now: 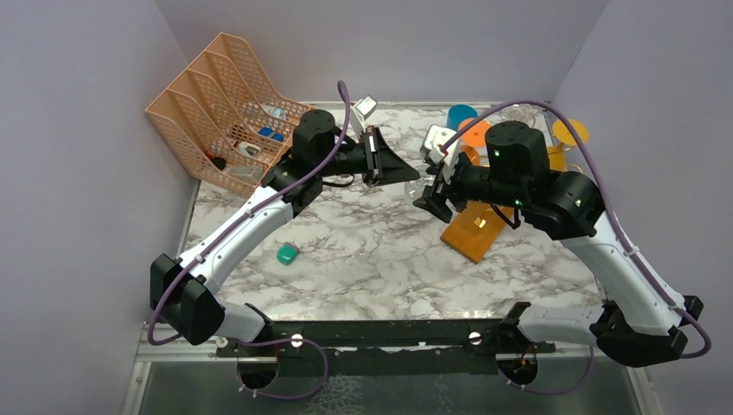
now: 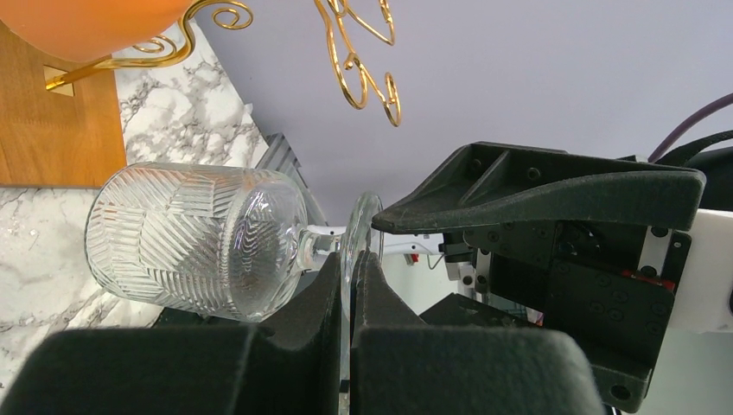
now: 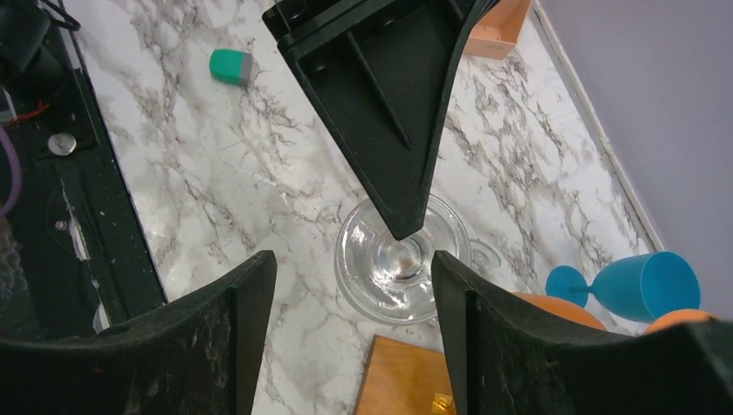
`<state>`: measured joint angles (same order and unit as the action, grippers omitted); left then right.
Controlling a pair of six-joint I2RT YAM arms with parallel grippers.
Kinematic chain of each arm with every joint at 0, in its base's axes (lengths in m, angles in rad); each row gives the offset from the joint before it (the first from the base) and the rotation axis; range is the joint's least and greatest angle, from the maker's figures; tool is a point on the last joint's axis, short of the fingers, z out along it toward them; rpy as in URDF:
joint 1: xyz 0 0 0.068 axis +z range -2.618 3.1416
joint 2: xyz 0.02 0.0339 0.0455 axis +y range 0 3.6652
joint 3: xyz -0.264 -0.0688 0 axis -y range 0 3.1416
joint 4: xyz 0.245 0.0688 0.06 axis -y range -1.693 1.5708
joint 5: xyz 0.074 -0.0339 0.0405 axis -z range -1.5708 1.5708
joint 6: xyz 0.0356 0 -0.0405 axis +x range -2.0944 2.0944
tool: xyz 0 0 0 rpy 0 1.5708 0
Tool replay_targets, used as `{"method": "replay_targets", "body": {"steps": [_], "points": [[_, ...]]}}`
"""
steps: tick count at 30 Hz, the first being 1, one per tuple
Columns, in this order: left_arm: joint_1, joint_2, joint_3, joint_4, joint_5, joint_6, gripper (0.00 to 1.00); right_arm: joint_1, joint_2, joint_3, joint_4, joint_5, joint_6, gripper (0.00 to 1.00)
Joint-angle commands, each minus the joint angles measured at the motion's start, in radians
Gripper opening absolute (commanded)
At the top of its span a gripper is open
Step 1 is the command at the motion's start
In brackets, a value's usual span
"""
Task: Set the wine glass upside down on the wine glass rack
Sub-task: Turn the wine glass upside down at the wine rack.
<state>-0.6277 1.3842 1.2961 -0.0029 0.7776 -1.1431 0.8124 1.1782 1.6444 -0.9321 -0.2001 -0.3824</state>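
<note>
File tray: peach mesh, at the back left of the marbled surface.
Left pincer: clamped on the foot of the wine glass.
Wine glass: upside down in that grip, its patterned bowl near the wooden base of the rack.
Right pincer: fingers apart, tips close by the glass's foot.
Rack: gold wire arms curl just beyond the glass.

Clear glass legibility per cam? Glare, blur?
Left wrist: wine glass cut pattern crisp, left gripper fingers in the foreground dark and soft. Right wrist: glass seen foot-on, mild reflections, right gripper fingers blurred at the bottom edge. Top external: even light, the glass barely reads against the marble table.
</note>
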Motion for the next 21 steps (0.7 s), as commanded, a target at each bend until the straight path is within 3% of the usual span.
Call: {"method": "replay_targets", "body": {"steps": [1, 3, 8, 14, 21], "points": [[0.002, -0.060, 0.018, 0.057, 0.047, -0.004, 0.00, 0.003, 0.013, -0.015, 0.057, 0.015, 0.006, 0.65], [0.002, -0.064, 0.013, 0.059, 0.048, -0.004, 0.00, 0.002, 0.015, -0.015, 0.058, 0.025, -0.010, 0.66], [0.001, -0.070, 0.011, 0.058, 0.047, -0.004, 0.00, 0.002, 0.024, -0.011, 0.029, 0.060, -0.054, 0.78], [0.001, -0.071, 0.012, 0.055, 0.052, -0.004, 0.00, 0.002, 0.031, -0.009, 0.016, 0.048, -0.079, 0.69], [0.002, -0.067, 0.015, 0.066, 0.065, -0.007, 0.00, 0.002, 0.062, 0.006, -0.006, 0.025, -0.079, 0.68]]}}
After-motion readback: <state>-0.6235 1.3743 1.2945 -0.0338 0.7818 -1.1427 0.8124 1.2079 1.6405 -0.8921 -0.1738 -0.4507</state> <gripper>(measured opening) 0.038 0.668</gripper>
